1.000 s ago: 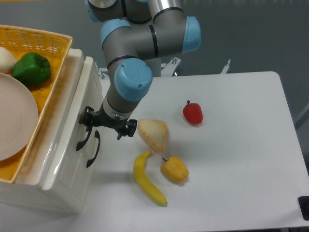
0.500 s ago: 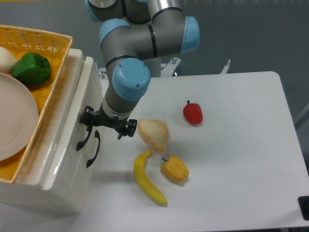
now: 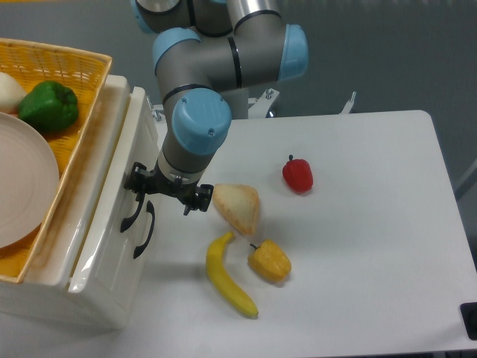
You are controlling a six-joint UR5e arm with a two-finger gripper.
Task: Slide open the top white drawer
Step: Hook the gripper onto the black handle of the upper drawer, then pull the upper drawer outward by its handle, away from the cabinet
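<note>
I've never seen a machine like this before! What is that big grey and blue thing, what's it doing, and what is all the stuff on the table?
That is a robot arm, photographed by one camera looking down from above. Its black gripper is like a hand with two fingers. It is at the curved black handle of the top white drawer; I cannot tell whether it is gripping it. On the white table lie a banana, a yellow pepper, a red pepper and a piece of bread. On top of the cabinet sits a yellow basket with a green pepper and a plate.
</note>
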